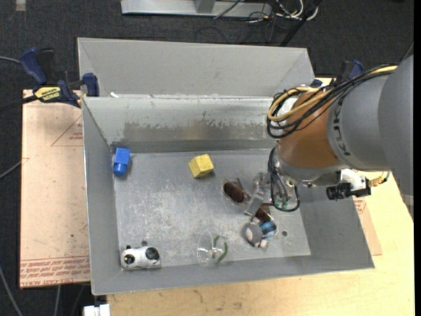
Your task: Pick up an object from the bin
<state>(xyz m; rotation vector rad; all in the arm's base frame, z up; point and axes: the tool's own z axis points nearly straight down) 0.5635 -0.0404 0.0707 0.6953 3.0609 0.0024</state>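
Note:
My gripper (pixel 263 195) is low in the right half of the bin, under the arm's orange cover. Just left of it lies a dark brown glossy oval thing (pixel 233 191), close to or touching the gripper. Directly below the gripper sits a small round grey thing with a blue and brown part (pixel 260 231). Whether either is in my grasp is hidden by the gripper's body.
A yellow block (pixel 201 166) lies mid-bin near the back wall. At the back left is a blue cylinder-like piece (pixel 121 161). A white and black gadget (pixel 140 257) is at the front left, and a clear plastic thing with green (pixel 213 249) sits front centre.

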